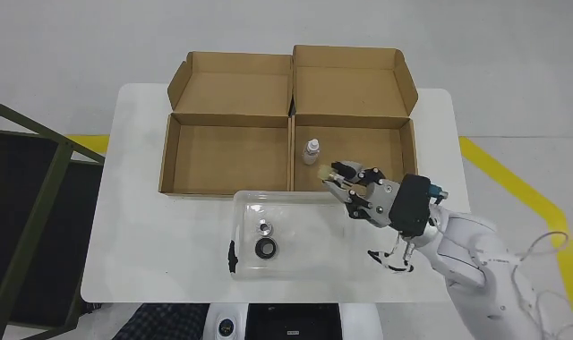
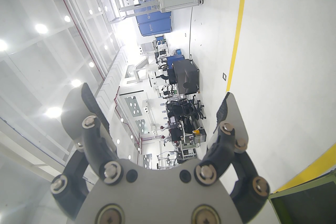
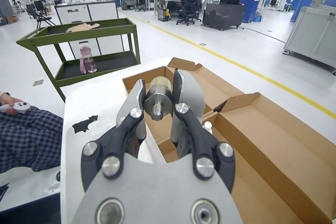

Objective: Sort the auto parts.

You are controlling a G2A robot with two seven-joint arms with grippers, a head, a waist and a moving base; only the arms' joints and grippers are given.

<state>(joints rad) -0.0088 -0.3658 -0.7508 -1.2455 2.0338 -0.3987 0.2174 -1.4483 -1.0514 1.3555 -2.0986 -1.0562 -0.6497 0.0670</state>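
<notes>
My right gripper point(image 3: 158, 97) is shut on a metal cylinder with a threaded stud point(image 3: 156, 101). In the top view that gripper point(image 1: 341, 175) hangs over the front edge of the right cardboard box point(image 1: 394, 136), above the table. A small white bottle point(image 1: 311, 151) stands upright inside that box near its left wall. The clear plastic tray point(image 1: 309, 216) in front of the boxes holds a silver ring point(image 1: 266, 227) and a black ring point(image 1: 267, 248). My left gripper point(image 2: 157, 101) is open, holds nothing and points away from the table toward the hall.
The left cardboard box point(image 1: 224, 157) sits beside the right one, both with lids folded back. A black scrap point(image 1: 232, 256) lies at the tray's left edge. A green cart point(image 3: 78, 33) stands beside the table, and a person's sleeve point(image 3: 29, 135) rests at the table's near side.
</notes>
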